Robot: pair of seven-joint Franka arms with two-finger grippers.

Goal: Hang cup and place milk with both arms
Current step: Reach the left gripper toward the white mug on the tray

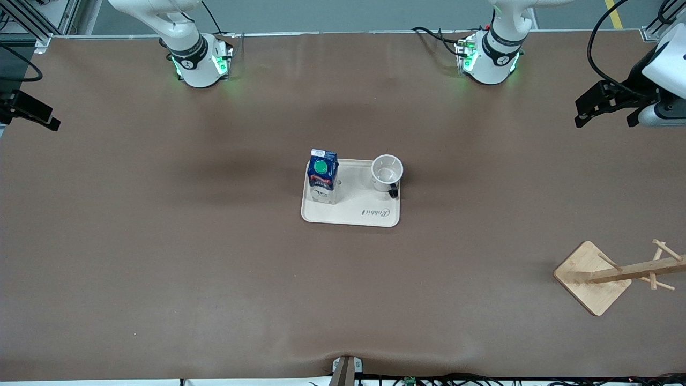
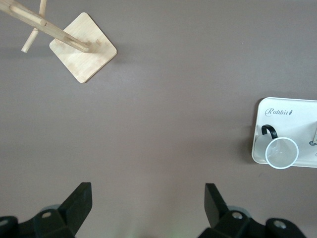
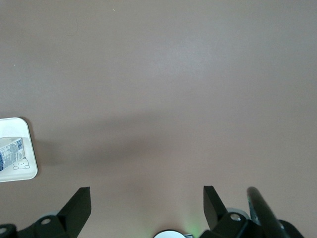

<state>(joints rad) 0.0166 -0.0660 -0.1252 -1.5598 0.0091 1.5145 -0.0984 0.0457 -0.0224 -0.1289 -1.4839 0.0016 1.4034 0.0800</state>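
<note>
The white cup with a black handle stands upright on a cream tray at mid-table. The dark-blue milk with a green cap stands on the same tray, toward the right arm's end. The left wrist view shows the cup and the tray. The right wrist view shows the tray's corner and a strip of the milk. My left gripper is open and empty, high over the table's left-arm end. My right gripper is open and empty over the right-arm end.
A wooden cup rack with pegs on a square base stands nearer to the front camera at the left arm's end of the table; it also shows in the left wrist view. Brown table surface surrounds the tray.
</note>
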